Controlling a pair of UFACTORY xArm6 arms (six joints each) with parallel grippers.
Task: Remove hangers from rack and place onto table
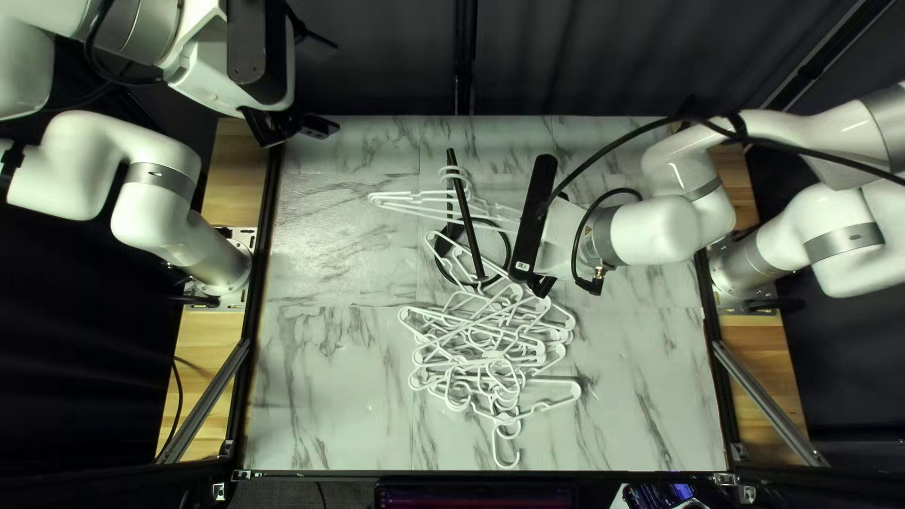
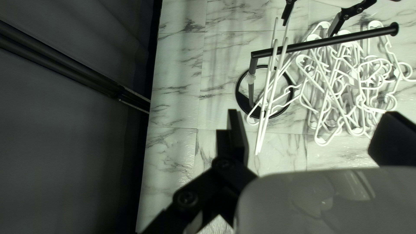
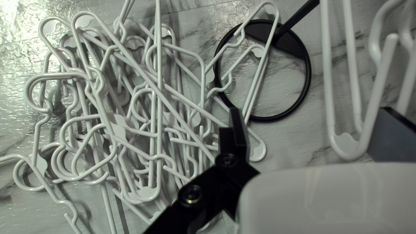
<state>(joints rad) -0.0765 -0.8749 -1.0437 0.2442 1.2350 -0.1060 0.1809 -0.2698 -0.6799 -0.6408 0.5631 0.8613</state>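
Several white hangers (image 1: 405, 200) hang on the black rack's bar (image 1: 467, 221), grouped toward its far end. A tangled pile of white hangers (image 1: 490, 344) lies on the table on the near side of the rack. My left gripper (image 1: 306, 127) is high at the far left corner, away from the rack; in its wrist view the left gripper (image 2: 314, 136) is open and empty. Beside the rack's bar, above the pile, is my right gripper (image 1: 539, 285). Seen from its wrist, the right gripper (image 3: 316, 130) is open, with a hanging hanger's end (image 3: 346, 145) near one finger, not clamped.
The rack's round base (image 2: 237, 93) rests on the marble-patterned table (image 1: 330, 377), and one hanger from the pile (image 3: 260, 65) lies across it. A dark curtain (image 1: 603, 57) stands behind the far edge. The right arm reaches over the table's right half.
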